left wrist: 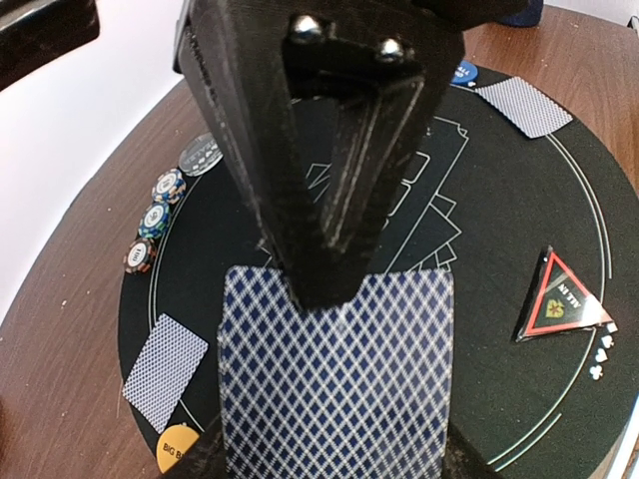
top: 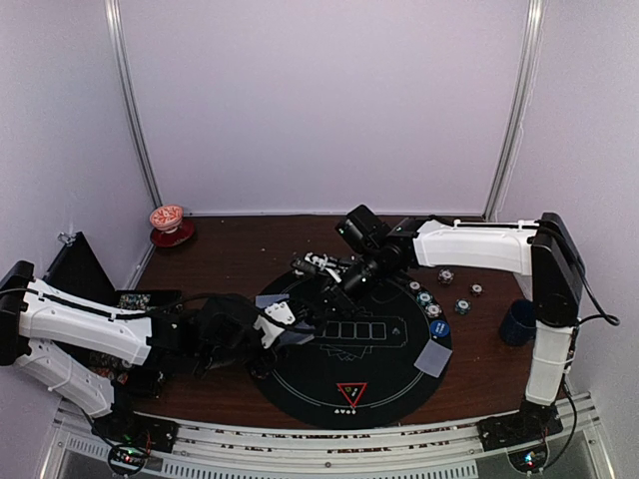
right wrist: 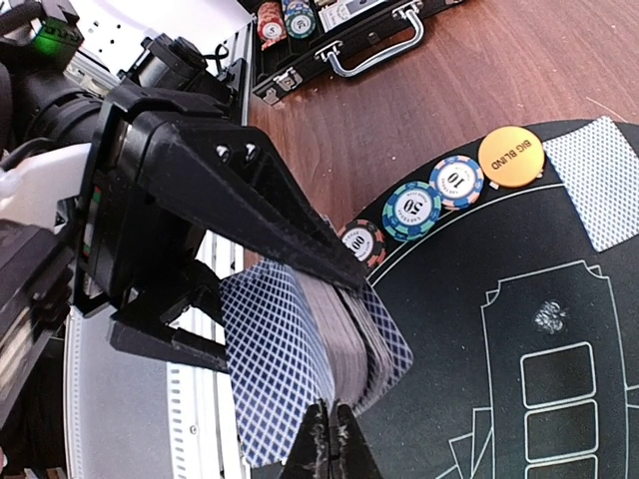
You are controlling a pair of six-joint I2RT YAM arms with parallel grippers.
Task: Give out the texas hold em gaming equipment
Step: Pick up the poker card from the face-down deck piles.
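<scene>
Left pincer point(top: 283, 321): clamped on the deck point(left wrist: 339, 389) of lattice-backed cards, holding it above the left part of the round black mat point(top: 391, 371). Right pincer point(right wrist: 329, 446): tips pressed together at the deck's edge; I cannot tell whether a card is nipped between them. On the mat I note a red triangle marker point(left wrist: 561, 299) at the near rim and three striped chips point(right wrist: 411, 211) in a row along the far rim. A face-down card sits beside them, then an orange button. A blue button point(top: 438, 326) and a second card point(top: 433, 356) lie at the mat's right rim.
</scene>
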